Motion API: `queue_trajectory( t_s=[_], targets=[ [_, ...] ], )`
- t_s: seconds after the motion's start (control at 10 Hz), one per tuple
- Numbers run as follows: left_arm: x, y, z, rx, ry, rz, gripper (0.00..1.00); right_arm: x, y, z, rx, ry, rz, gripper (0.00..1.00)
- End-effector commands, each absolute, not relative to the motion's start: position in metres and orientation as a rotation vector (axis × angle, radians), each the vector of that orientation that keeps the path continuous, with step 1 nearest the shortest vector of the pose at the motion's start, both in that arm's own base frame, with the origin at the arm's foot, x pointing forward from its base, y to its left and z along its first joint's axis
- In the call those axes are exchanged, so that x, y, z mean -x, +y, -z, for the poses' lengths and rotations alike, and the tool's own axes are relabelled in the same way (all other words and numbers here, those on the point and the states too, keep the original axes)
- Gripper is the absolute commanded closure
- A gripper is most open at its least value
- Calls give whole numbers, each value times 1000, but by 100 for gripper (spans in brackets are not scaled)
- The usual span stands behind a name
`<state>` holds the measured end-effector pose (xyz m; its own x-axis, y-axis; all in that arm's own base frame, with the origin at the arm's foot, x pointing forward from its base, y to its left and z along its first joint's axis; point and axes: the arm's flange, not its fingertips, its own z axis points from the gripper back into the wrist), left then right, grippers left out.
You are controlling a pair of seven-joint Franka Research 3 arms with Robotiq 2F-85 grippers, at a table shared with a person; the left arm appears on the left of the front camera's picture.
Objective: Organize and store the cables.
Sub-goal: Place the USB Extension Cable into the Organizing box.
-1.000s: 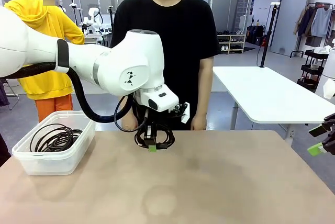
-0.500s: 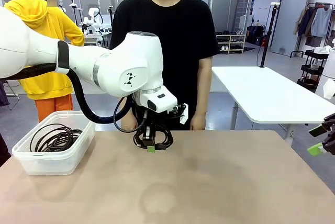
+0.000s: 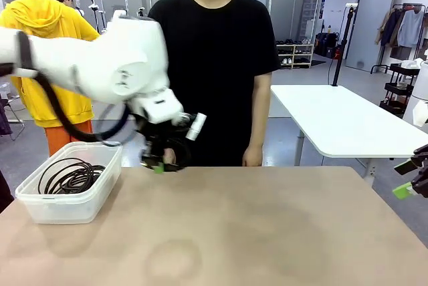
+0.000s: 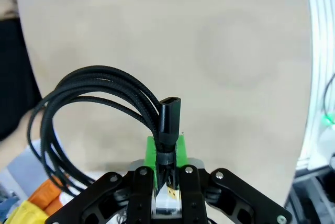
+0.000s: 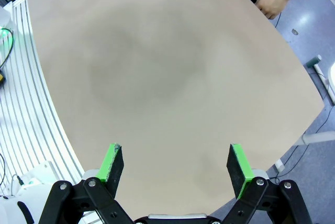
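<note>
Black braided cable coil (image 4: 99, 103) is what I see clamped in my left end effector (image 4: 166, 153): the green pads (image 4: 152, 150) pinch the cord just below its black rectangular plug (image 4: 168, 115), and the loops fan out to one side above the tan bench (image 4: 209, 35). From the front camera, that left end effector (image 3: 160, 162) hangs in the air with the coil, just beside the clear plastic storage bin (image 3: 67, 202) on its inner side, above the bench's far edge. More coiled black cables (image 3: 70, 176) lie inside the bin, which sits on the bench (image 3: 254, 232) at its left end. A person in a black T-shirt (image 3: 214, 52) stands at the far side, well past the bin, arms down, one hand (image 3: 252, 157) near the bench edge.

My right end effector (image 5: 175, 169) is spread wide, its green pads holding nothing, over bare bench surface. On the front camera I catch it (image 3: 409, 186) well apart from the bin, off the bench's right edge.
</note>
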<state>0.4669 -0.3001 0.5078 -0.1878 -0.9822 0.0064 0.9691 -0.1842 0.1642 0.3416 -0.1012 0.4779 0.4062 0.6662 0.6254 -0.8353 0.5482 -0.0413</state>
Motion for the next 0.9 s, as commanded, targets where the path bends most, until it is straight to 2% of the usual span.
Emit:
queue_trajectory(
  t_s=[0.0, 0.3, 0.4, 0.5, 0.8],
  targets=[
    [-452, -226, -505, -54, -221, 1766, 84, -342, -100, -478, -310, -643, -961, 0],
    [-461, -129, -515, -67, -294, 1724, 84, -342, -100, -478, -310, -643, -961, 0],
    [-468, -101, -513, -48, -287, 1720, 84, -342, -100, -478, -310, -643, -961, 0],
    [-481, -79, -508, -131, -265, 1699, 84, -342, -100, -478, -310, -643, -961, 0],
    [-506, -48, -492, -188, -224, 1675, 84, -342, -100, -478, -310, -643, -961, 0]
  ],
)
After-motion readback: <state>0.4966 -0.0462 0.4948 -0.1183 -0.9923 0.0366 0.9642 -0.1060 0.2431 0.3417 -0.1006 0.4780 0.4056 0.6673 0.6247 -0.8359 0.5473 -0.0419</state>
